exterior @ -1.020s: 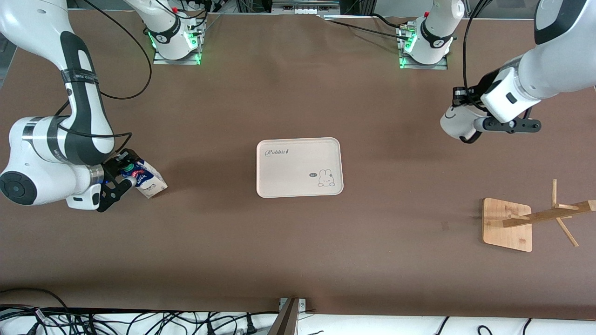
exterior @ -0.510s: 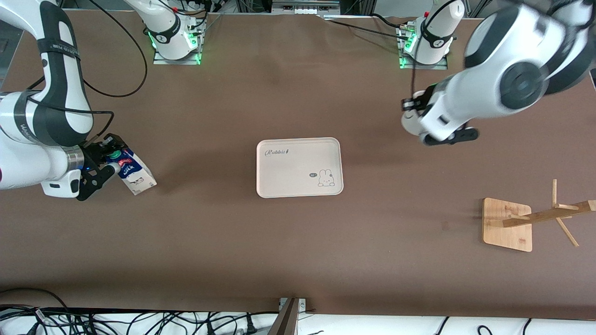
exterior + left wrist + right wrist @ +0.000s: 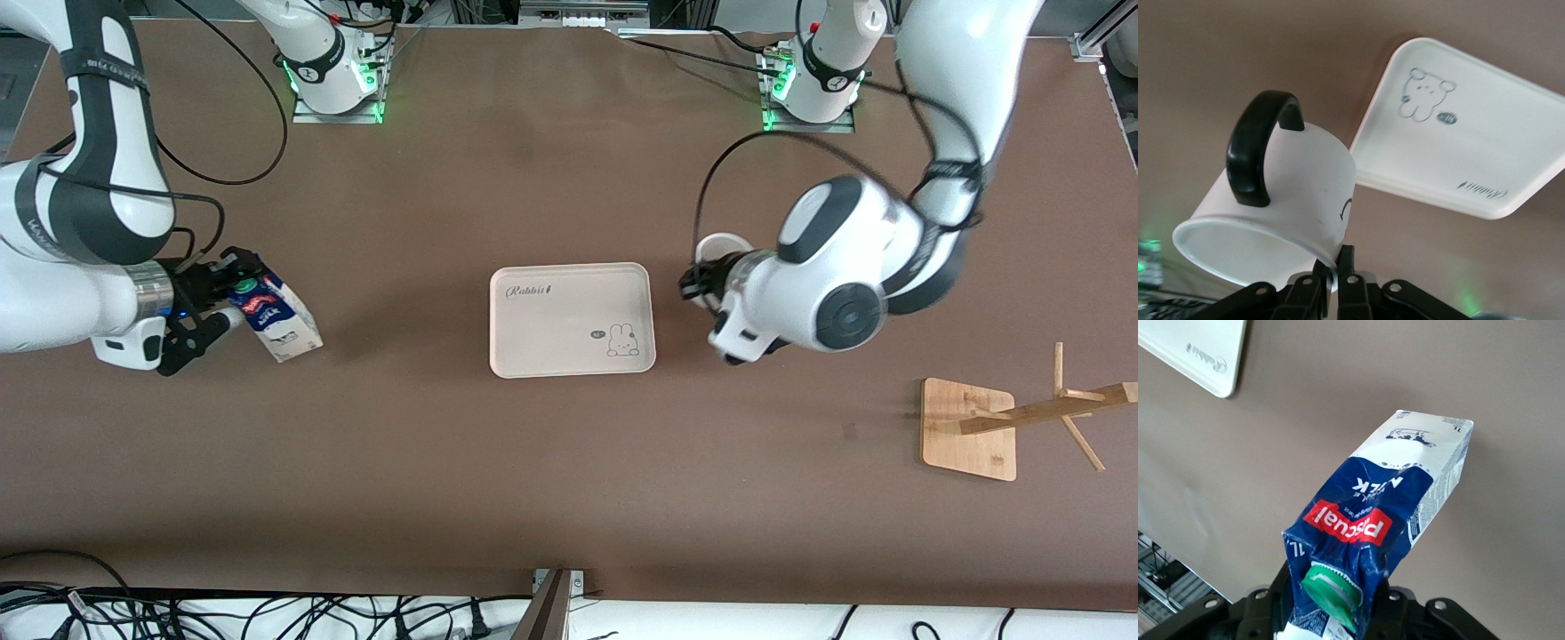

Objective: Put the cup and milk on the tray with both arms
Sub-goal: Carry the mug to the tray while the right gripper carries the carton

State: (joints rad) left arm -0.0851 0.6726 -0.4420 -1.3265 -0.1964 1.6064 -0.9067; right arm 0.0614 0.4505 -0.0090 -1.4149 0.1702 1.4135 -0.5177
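My left gripper (image 3: 699, 286) is shut on the rim of the white cup (image 3: 722, 244) and holds it tilted over the table, just beside the tray's edge toward the left arm's end. In the left wrist view the cup (image 3: 1291, 193) shows its black handle, with my left gripper (image 3: 1335, 270) pinching its rim. The cream tray (image 3: 572, 320) lies flat mid-table and also shows in the left wrist view (image 3: 1471, 140). My right gripper (image 3: 216, 308) is shut on the top of the blue milk carton (image 3: 277, 317), tilted over the table toward the right arm's end. The right wrist view shows the milk (image 3: 1391, 513), its green cap in my right gripper (image 3: 1331, 603).
A wooden mug rack (image 3: 969, 428) stands toward the left arm's end, nearer the front camera. Cables (image 3: 267, 613) lie along the front edge. A corner of the tray (image 3: 1201, 357) shows in the right wrist view.
The left arm has swung from the left arm's end of the table to just beside the tray, carrying the cup. The right arm has shifted a little with the milk, now slightly closer to the tray.
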